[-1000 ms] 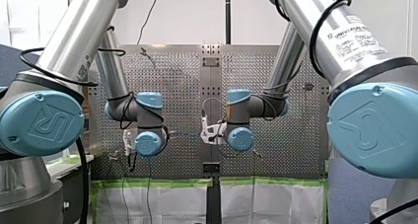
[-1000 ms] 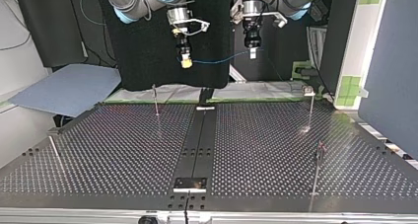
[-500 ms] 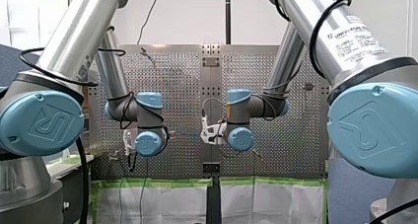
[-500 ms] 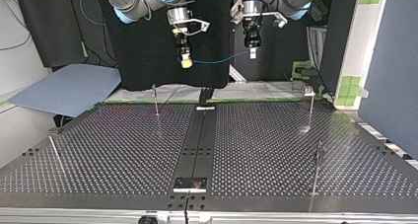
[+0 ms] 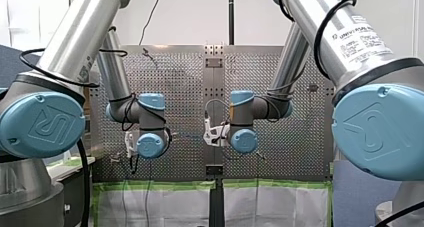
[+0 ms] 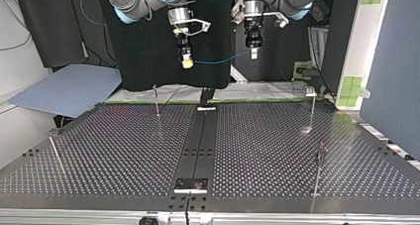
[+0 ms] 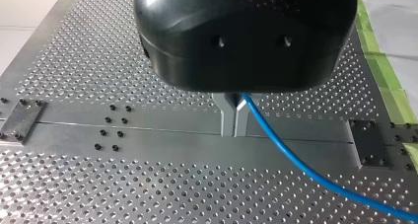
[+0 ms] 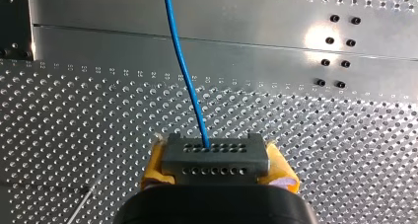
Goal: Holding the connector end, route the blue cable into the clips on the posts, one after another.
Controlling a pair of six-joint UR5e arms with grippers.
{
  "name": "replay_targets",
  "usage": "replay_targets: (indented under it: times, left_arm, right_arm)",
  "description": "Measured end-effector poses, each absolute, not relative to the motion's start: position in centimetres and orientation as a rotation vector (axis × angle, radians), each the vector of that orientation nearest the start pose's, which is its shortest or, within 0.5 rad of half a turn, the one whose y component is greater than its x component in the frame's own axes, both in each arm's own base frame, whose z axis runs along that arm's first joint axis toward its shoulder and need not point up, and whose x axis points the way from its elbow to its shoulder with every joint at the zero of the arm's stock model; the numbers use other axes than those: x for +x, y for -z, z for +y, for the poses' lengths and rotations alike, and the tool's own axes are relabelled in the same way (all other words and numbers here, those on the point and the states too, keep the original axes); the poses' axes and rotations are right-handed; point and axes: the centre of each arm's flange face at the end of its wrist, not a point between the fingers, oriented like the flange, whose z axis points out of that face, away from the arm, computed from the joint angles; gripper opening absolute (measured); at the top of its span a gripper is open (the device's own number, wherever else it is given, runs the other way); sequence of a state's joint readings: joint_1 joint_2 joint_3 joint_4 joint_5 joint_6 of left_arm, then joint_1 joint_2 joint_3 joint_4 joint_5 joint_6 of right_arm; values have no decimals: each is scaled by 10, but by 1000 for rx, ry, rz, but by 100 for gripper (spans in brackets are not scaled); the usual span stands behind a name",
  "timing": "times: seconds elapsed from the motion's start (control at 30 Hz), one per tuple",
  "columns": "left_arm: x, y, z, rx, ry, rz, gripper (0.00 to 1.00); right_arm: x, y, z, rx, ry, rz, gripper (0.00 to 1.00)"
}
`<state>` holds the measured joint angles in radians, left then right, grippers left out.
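Observation:
Both arms hang high above the perforated table [image 6: 124, 150]. The blue cable [image 6: 223, 60] sags slightly in the air between them. My right gripper [image 6: 187, 62], at the top view's left, has its yellow pads [image 8: 154, 166] shut on the grey connector block [image 8: 215, 152]. The cable [image 8: 187, 76] leaves that block ahead of the gripper. My left gripper [image 6: 253, 54] has its metal fingers [image 7: 227, 118] shut on the blue cable [image 7: 305, 169], which trails off to one side. Thin posts with clips stand on the table: one post [image 6: 156, 101] at the far left, another post [image 6: 313, 108] at the far right.
A third post [image 6: 319, 168] stands at the near right and a leaning rod [image 6: 54, 153] at the near left. A dark centre rail [image 6: 198, 145] runs down the table. A grey-blue sheet [image 6: 69, 88] lies off the table's far left corner.

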<state>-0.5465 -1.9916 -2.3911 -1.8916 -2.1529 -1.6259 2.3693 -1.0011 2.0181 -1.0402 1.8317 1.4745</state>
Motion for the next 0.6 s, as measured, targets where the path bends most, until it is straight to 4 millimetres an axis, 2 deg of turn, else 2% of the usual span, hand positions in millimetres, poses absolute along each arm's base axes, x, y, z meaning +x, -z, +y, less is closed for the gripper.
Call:
replay_targets:
  times: [0.47, 0.6]
  left_arm:
    - [288, -80, -267, -73, 16, 1564, 0]
    - [286, -71, -262, -64, -16, 1597, 0]
  right_arm:
    - [457, -89, -296, 1590, -1543, -810, 0]
    - [459, -84, -293, 1608, -1530, -805, 0]
